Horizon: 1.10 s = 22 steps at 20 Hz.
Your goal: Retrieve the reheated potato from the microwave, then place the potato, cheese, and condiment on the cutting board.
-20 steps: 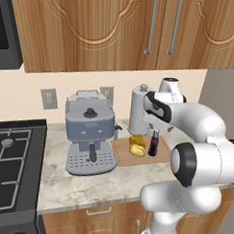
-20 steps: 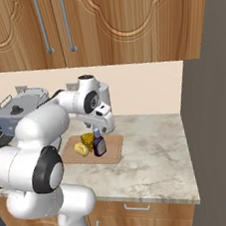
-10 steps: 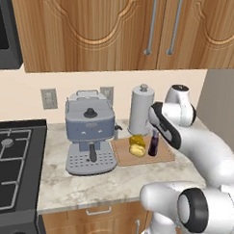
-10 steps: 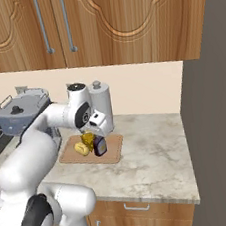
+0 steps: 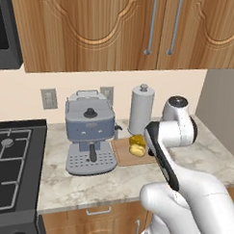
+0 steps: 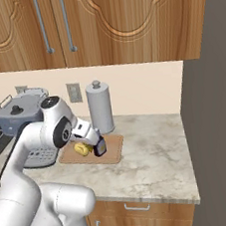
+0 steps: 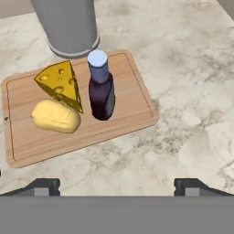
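Looking down, we see potato [image 7: 55, 116], cheese [image 7: 60, 83] and bottle [image 7: 101, 87] on the board [image 7: 132, 107], ahead-left of our released, empty pincer [image 7: 116, 185].

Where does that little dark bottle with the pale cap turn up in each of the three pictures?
Left base view: I cannot make it out; the arm covers that end of the cutting board.
Right base view: the condiment bottle stands on the board's middle, just right of the potato.
Hand view: upright at the board's centre, right of the cheese.
Shared landmark: the grey paper-towel holder behind the board.
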Available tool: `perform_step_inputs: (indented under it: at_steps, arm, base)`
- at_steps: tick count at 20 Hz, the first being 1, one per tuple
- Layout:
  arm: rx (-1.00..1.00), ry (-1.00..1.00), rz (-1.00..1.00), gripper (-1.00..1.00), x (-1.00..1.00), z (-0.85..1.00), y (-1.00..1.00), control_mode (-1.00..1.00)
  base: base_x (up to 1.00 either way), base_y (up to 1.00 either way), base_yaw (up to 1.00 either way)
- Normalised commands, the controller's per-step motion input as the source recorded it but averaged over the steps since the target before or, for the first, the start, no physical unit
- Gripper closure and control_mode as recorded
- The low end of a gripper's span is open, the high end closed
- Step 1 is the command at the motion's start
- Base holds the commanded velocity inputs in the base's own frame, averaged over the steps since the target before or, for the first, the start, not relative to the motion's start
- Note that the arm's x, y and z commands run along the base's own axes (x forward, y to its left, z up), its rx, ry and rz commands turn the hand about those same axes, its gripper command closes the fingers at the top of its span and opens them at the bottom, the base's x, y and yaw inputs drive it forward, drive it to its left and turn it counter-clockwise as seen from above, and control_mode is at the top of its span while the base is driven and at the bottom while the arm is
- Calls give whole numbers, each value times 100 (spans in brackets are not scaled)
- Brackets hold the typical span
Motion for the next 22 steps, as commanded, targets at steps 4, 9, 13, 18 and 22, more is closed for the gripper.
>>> perform_step_inputs:
  at_steps: [4, 9, 13, 18, 22]
  arm:
    - [-4, -7, 6, -100, -46, 27, 6, -100]
    - [0, -11, 5, -100, -45, 28, 11, -100]
    - [0, -10, 6, -100, -43, 30, 14, -100]
    - [0, -2, 5, -100, -41, 26, 18, -100]
    - [-1, -5, 0, -100, -47, 22, 15, -100]
  base:
    - [0, 0, 0]
    - [0, 0, 0]
    - [0, 0, 0]
    - [0, 0, 0]
    - [0, 0, 0]
